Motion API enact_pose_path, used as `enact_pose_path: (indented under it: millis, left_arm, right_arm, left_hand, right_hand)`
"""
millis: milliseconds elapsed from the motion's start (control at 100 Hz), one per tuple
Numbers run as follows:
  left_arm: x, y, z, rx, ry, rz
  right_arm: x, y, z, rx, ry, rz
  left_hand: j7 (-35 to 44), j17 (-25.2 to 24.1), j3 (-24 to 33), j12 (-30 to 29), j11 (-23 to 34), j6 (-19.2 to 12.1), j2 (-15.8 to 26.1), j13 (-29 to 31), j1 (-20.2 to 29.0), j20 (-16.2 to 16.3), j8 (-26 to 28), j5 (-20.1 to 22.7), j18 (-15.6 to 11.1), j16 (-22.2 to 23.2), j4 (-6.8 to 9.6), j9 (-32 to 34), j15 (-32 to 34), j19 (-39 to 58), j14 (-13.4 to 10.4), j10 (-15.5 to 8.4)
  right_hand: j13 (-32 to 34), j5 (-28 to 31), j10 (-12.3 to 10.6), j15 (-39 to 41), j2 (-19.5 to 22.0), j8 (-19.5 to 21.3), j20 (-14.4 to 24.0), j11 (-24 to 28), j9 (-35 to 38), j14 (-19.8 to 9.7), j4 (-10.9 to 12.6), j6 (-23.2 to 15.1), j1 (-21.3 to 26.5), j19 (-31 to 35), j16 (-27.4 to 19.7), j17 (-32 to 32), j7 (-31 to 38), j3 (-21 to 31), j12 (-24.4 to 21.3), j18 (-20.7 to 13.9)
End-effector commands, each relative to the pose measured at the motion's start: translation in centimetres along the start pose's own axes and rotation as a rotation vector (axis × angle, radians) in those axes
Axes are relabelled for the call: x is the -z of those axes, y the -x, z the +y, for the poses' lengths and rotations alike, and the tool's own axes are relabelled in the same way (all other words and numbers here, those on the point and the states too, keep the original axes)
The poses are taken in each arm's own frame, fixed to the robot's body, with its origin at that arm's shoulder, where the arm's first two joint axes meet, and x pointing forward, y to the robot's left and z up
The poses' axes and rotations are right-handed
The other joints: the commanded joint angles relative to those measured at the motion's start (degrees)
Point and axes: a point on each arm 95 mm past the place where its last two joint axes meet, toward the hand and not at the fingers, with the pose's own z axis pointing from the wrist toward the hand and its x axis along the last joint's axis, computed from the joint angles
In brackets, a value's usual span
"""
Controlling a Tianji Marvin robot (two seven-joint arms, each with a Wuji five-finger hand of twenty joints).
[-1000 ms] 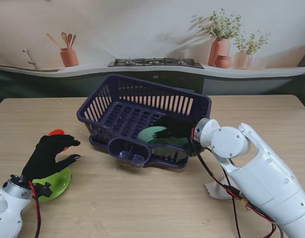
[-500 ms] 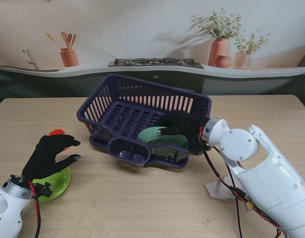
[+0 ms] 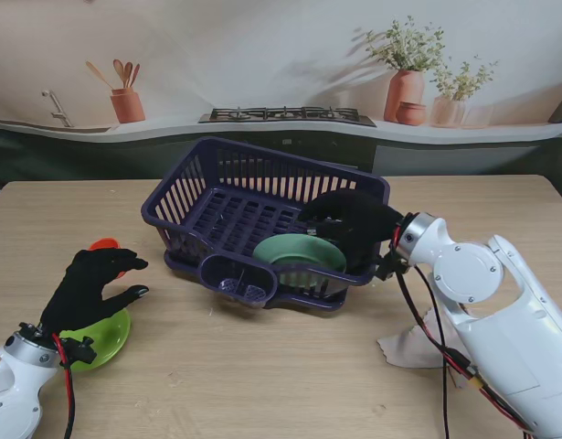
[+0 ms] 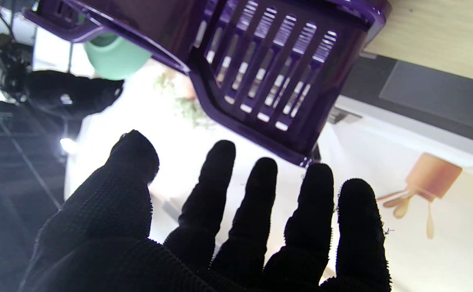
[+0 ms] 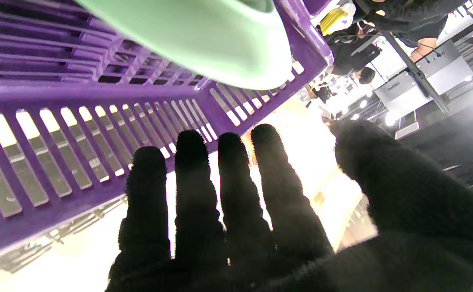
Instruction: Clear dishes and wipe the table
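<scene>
A purple dish basket (image 3: 227,203) stands mid-table, and a pale green bowl (image 3: 299,251) rests inside it at its right near corner. My right hand (image 3: 354,225) hovers open over the basket's right end, just beyond the bowl, holding nothing; its wrist view shows spread fingers (image 5: 228,190) with the pale green bowl (image 5: 204,40) and the purple basket (image 5: 58,134) past them. My left hand (image 3: 89,285) hangs open above a lime green plate (image 3: 109,340) at the near left. A red object (image 3: 103,245) peeks out beyond that hand. A crumpled cloth (image 3: 419,340) lies under my right forearm.
The basket has a small cup holder (image 3: 239,279) on its near side. In the left wrist view the basket's slatted wall (image 4: 269,69) shows beyond my fingers (image 4: 261,202). A counter with a stove, a utensil pot and plants runs behind the table.
My right hand has let go of the green bowl, which now lies in the basket, and the hand has drawn back to the right and risen. The left hand has not moved.
</scene>
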Motion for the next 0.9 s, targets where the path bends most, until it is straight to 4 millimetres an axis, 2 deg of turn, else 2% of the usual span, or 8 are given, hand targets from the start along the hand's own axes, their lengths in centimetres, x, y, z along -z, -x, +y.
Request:
enact_pose_path:
  millis: [0, 440, 890]
  left_arm:
    - [0.0, -0.1, 0.1, -0.002, 0.007, 0.0]
    - [0.2, -0.1, 0.0, -0.009, 0.003, 0.005]
    - [0.2, -0.1, 0.0, -0.007, 0.005, 0.011]
  right_arm:
    - [0.6, 0.2, 0.3, 0.018, 0.006, 0.0]
    - [5.5, 3.5, 2.3, 0.15, 0.118, -0.03]
    - [10.0, 7.1, 2.1, 0.232, 0.214, -0.118]
  left_hand:
    - [-0.8, -0.7, -0.7, 0.1, -0.6, -0.5, 2.1, 1.0, -0.8, 0.5, -0.1, -1.0, -0.7, 0.6, 1.25, 0.7, -0.1, 0.1, 0.1, -1.0]
    - [-0.8, -0.7, -0.7, 0.1, -0.6, -0.5, 2.1, 0.9, -0.7, 0.5, 0.0, -1.1, -0.7, 0.6, 1.29, 0.7, -0.2, 0.1, 0.1, -1.2]
    - [-0.7, -0.7, -0.6, 0.1, -0.6, -0.5, 2.0, 1.0, -0.6, 0.5, 0.0, -1.1, -0.7, 0.6, 1.28, 0.7, -0.1, 0.1, 0.1, -1.0]
  right_hand:
    - [-1.1, -1.5, -1.3, -0.5, 0.3, 0.7, 1.1, 0.6, -1.6, -1.7, 1.2, -1.3, -0.2, -0.2, -0.1, -0.6, 0.0, 0.1, 0.4, -2.1]
    - [-2.7, -2.8, -2.1, -0.5, 1.2, 1.6, 1.6, 0.9, -2.6, -2.5, 1.0, -2.0, 0.7, -0.2, -0.2, -1.4, 0.9, 0.6, 0.6, -3.0]
    - [-4.1, -4.1, -2.5, -0.6, 2.3, 1.8, 1.5, 0.9, -3.6, -3.0, 1.1, -2.4, 2.0, -1.0, -0.5, -2.5, 2.2, -0.2, 0.4, -3.7]
